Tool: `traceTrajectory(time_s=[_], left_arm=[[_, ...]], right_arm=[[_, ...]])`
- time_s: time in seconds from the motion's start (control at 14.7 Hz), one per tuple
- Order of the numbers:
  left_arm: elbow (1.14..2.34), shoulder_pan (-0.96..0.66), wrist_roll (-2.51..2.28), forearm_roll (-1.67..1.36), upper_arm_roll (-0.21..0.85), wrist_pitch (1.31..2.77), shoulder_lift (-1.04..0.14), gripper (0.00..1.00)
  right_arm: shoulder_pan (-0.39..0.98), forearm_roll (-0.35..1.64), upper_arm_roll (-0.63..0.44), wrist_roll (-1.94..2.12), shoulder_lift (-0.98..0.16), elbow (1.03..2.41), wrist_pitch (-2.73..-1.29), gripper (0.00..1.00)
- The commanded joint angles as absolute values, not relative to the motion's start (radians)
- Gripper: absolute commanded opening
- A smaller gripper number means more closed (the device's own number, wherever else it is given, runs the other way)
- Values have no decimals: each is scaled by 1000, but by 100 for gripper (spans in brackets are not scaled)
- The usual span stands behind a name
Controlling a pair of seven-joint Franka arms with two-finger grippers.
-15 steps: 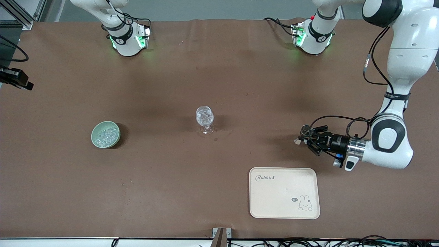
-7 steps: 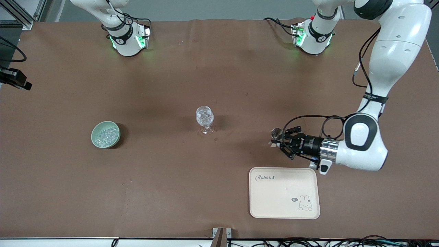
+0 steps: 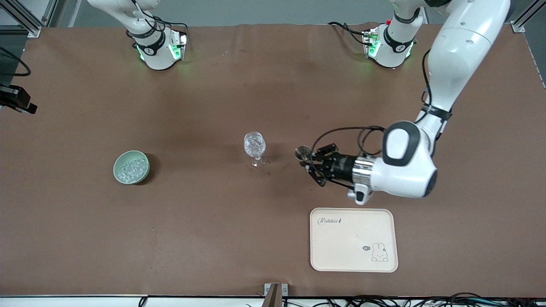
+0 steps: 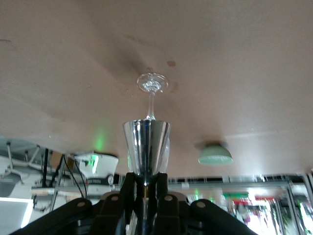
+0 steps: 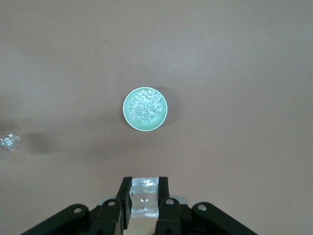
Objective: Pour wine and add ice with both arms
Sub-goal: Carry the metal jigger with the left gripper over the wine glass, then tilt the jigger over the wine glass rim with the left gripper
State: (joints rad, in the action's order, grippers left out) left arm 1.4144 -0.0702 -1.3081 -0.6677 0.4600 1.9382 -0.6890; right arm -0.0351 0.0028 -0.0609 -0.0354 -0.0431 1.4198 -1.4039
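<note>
A clear wine glass (image 3: 254, 147) stands at the table's middle. My left gripper (image 3: 310, 161) is shut on the stem of a shiny metal cup (image 3: 303, 152), held sideways just beside the glass toward the left arm's end. In the left wrist view the cup (image 4: 146, 145) sits between my fingers (image 4: 128, 182), with the glass's foot (image 4: 152, 82) past it. Ice (image 3: 131, 167) fills a green bowl (image 3: 142, 175) toward the right arm's end. My right gripper (image 5: 143, 188) hovers high over that bowl (image 5: 145, 125), shut on a clear glassy cube (image 5: 144, 196). The glass also shows in the right wrist view (image 5: 9, 140).
A cream tray (image 3: 353, 256) with a rabbit print lies near the front camera's edge, toward the left arm's end, close under my left arm's wrist. My black right gripper juts in at the table's edge at the right arm's end.
My left arm has swung from the left arm's end toward the table's middle, carrying the metal cup up close to the wine glass. The glass, bowl and tray have not moved.
</note>
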Motion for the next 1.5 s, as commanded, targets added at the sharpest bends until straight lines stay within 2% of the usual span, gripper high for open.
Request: traceTrajectory(time_s=[0.0, 0.54, 0.82, 1.43], left_arm=[[1424, -130, -1432, -563, 456, 1970, -650, 0], [1419, -277, -1693, -316, 459, 2042, -627, 0], [1417, -310, -1787, -232, 457, 2095, -627, 0], [1408, -351, -1910, -32, 457, 2105, -618, 0]], right_arm=[[-48, 15, -54, -21, -43, 1417, -1407, 0], [-46, 15, -51, -23, -43, 1417, -1407, 1], [-44, 17, -49, -23, -43, 1417, -1408, 1], [-44, 28, -49, -21, -43, 1416, -1410, 1]])
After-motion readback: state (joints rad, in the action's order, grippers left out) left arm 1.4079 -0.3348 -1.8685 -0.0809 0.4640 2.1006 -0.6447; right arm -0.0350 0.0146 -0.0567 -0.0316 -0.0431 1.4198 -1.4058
